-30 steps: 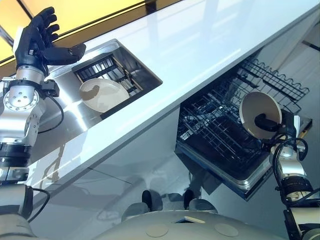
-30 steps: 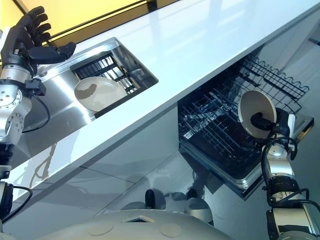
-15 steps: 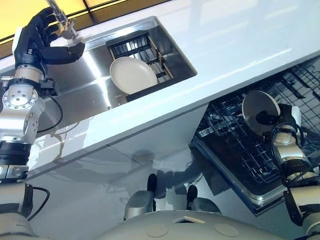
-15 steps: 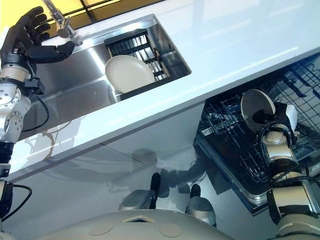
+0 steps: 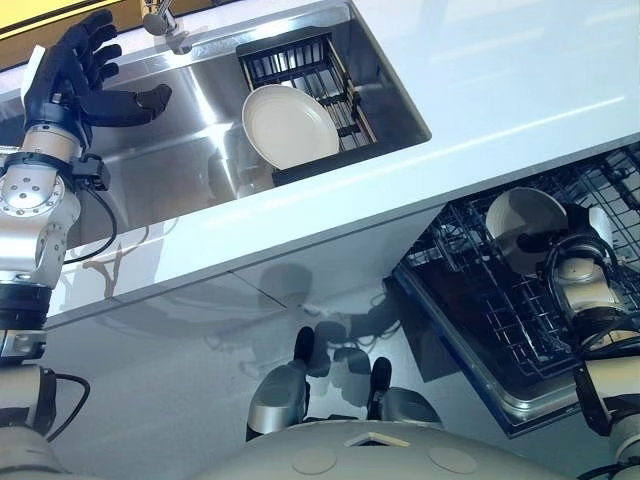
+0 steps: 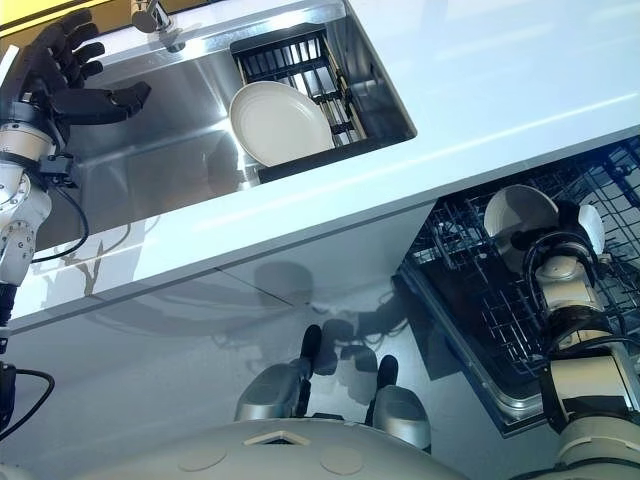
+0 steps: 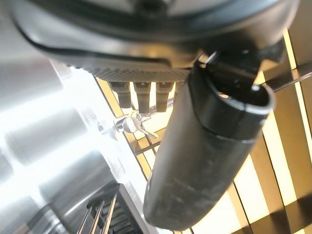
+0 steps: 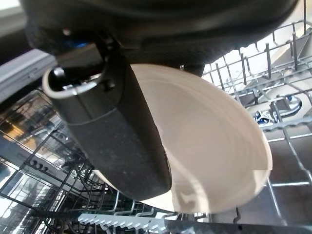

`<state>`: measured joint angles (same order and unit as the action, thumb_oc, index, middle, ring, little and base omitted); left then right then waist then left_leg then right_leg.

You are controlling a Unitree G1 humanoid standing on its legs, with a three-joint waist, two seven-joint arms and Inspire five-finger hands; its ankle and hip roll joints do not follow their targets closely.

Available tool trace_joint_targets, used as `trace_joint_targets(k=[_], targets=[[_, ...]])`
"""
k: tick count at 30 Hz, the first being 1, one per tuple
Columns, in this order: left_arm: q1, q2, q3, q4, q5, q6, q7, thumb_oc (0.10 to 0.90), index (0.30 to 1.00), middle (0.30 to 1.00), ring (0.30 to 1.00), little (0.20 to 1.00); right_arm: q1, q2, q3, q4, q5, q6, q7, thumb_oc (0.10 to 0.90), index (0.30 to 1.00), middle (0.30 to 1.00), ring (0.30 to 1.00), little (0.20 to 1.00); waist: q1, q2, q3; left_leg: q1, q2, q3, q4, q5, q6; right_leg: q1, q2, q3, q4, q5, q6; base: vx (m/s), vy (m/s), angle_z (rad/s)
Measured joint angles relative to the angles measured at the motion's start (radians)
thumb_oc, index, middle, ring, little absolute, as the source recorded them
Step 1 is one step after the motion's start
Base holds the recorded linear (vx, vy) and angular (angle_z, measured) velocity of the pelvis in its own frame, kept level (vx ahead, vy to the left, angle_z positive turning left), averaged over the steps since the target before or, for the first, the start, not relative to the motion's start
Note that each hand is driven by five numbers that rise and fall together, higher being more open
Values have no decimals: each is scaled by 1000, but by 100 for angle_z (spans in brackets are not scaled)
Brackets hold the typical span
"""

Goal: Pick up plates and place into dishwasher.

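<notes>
Right hand (image 8: 117, 131) loosens grip on plate (image 8: 209, 146) over dishwasher rack (image 5: 470, 295) — left hand (image 5: 68, 82) splayed.

Left hand (image 5: 65, 95) raised, fingers (image 5: 92, 40) spread wide; right hand (image 5: 567, 238) low, fingers opening

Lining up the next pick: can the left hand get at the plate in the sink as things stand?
Probably yes. The left hand is open and empty by the sink's left end, and the plate leans exposed against the black rack, with nothing between them.
</notes>
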<state>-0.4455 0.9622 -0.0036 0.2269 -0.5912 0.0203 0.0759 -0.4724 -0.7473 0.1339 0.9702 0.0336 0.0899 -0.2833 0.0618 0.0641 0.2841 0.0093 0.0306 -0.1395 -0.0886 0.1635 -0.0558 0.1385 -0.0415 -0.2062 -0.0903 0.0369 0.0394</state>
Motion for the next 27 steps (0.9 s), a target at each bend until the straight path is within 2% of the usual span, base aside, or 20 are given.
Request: trace_joint_targets(k=[4, 7, 11, 18, 19, 22, 27], targets=[[0, 0, 0, -1, 16, -1, -8, 800, 900, 900, 900, 900, 11, 0, -3, -90, 26, 2, -21, 800, 900, 900, 900, 900, -16, -14, 8, 7, 0, 6, 0, 0, 1, 4, 0, 7, 0, 0, 0, -38, 20, -4], [0, 7, 0, -1, 103, -2, -33, 800, 900, 900, 900, 900, 24, 0, -4, -167, 32, -1, -27, 800, 900, 900, 900, 900, -25, -18, 10, 14, 1, 17, 0, 0, 1, 8, -1, 13, 0, 1, 0, -56, 38, -7], [0, 60, 0, -1, 232, -11, -67, 800, 900, 900, 900, 900, 33, 0, -9, -222, 47, -9, -36, 800, 900, 900, 900, 900, -37, -18, 10, 17, 3, 35, 0, 0, 1, 7, -1, 33, 0, 1, 0, -63, 45, -6], [13, 207, 0, 6, 565, -118, -86, 800, 900, 900, 900, 900, 147, 4, -97, -383, 137, -61, -63, 800, 900, 900, 900, 900, -50, -18, 9, 37, 3, 79, 0, -11, 9, 7, -5, 64, 6, 1, 0, -84, 74, -15], [35, 250, 2, 6, 635, -151, -86, 800, 900, 900, 900, 900, 166, 6, -122, -417, 172, -77, -67, 800, 900, 900, 900, 900, -61, -17, 9, 39, 3, 84, 0, -14, 9, 6, -6, 70, 7, 1, 0, -83, 80, -11], [79, 301, 16, 3, 809, -200, -85, 800, 900, 900, 900, 900, 203, 16, -176, -486, 232, -105, -87, 800, 900, 900, 900, 900, -69, -16, 6, 54, 4, 109, 0, -21, 11, 7, -7, 90, 10, 1, 1, -83, 84, -20], [95, 396, 13, 23, 1085, -278, -56, 800, 900, 900, 900, 900, 224, 17, -205, -552, 263, -165, -103, 800, 900, 900, 900, 900, -102, -15, 2, 56, 4, 124, 0, -25, 10, 0, -9, 105, 14, 2, 2, -70, 75, -11]])
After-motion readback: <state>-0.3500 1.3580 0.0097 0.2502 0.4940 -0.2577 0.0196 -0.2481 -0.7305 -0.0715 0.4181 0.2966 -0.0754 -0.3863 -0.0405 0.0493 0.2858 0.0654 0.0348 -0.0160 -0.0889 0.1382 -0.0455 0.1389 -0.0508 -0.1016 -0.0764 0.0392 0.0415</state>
